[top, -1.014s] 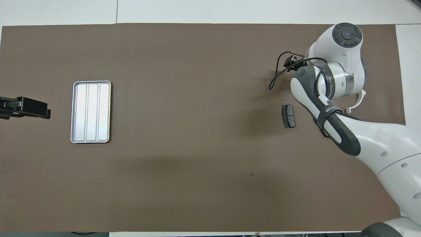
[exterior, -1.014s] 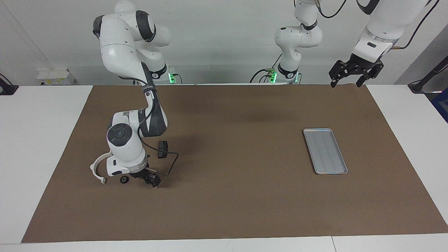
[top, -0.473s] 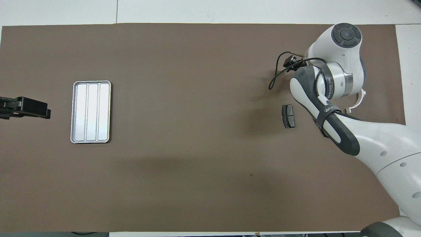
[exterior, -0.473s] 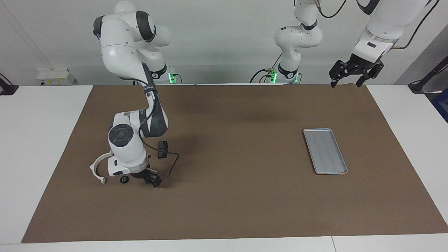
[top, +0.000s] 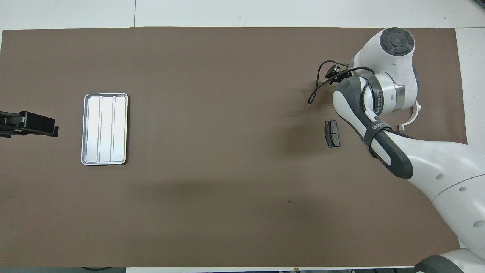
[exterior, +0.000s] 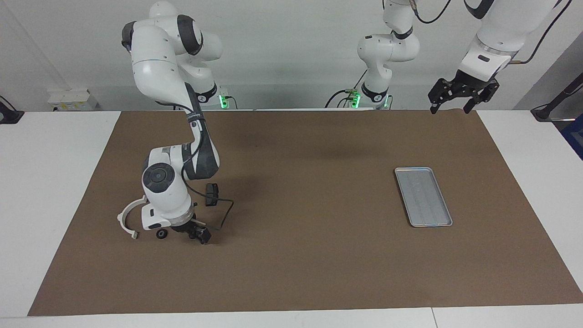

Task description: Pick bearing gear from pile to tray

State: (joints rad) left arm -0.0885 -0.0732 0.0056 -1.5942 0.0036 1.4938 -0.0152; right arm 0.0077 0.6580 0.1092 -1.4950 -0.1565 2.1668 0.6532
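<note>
The pile lies at the right arm's end of the brown mat: a white half-ring bracket (exterior: 126, 219) (top: 413, 115), a dark grey brake pad (top: 332, 133) and a small black round piece, the bearing gear (exterior: 160, 234). My right gripper (exterior: 199, 234) hangs low over the mat just beside the bearing gear, open, with nothing between its fingers. From overhead the arm's wrist hides the gear and part of the gripper. The silver ridged tray (exterior: 423, 197) (top: 105, 129) sits empty toward the left arm's end. My left gripper (exterior: 449, 109) (top: 26, 127) waits open, high over the left arm's end of the mat.
The right arm's black gripper and its looping cable (exterior: 225, 214) hang beside the pile. White tabletop (exterior: 54, 182) borders the mat (exterior: 296, 205) on three sides.
The right arm's wrist has shifted slightly over the pile, with its gripper still beside the black round piece. The left arm has not moved.
</note>
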